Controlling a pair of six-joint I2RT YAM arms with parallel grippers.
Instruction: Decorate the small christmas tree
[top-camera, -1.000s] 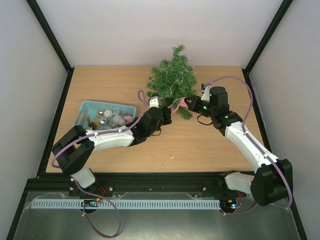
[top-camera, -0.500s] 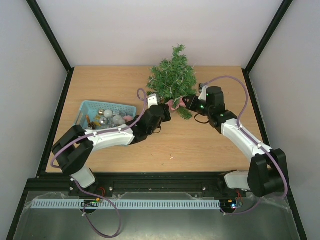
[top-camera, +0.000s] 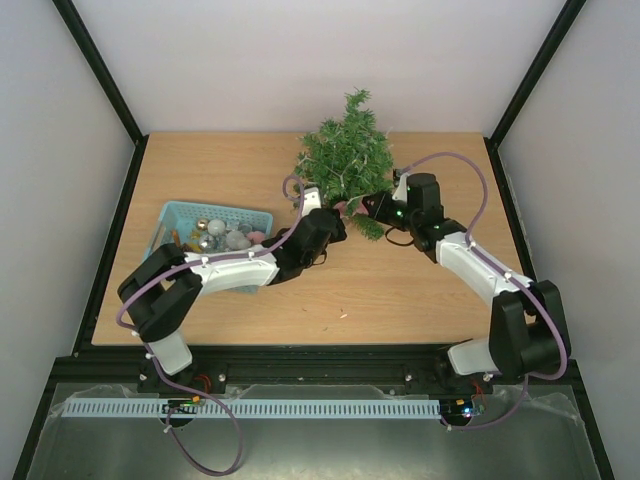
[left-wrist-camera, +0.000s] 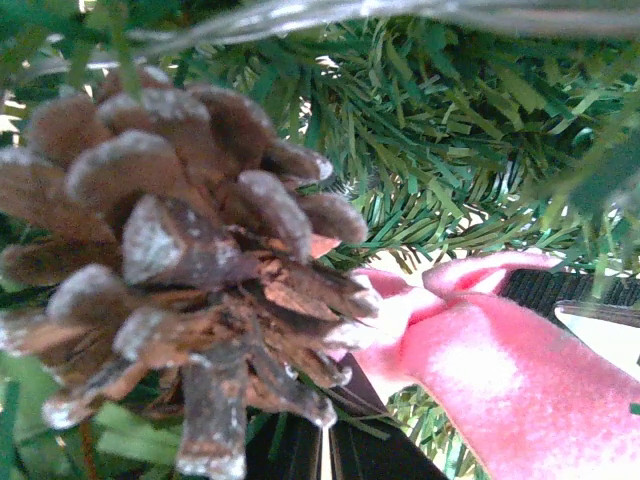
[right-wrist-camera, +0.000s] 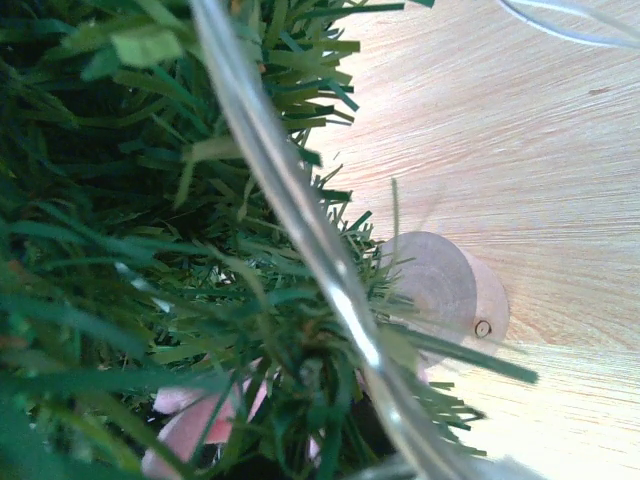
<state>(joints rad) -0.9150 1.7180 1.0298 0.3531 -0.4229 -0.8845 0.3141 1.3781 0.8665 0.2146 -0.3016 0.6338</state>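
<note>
Reading left gripper (top-camera: 335, 220) and right gripper (top-camera: 370, 207) both pressed together, sitting lower left and lower right of the small christmas tree (top-camera: 345, 160) at upper centre of the table (top-camera: 220, 170), equally near its front fringe; I can't tell what either pinches.

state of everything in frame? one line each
left gripper: shut, at the tree's lower branches.
right gripper: shut, at the tree.
small christmas tree: standing, far side of table.
pine cone: in among the branches.
pink felt piece: by the lower branches.
teal basket: holds ornaments.
</note>
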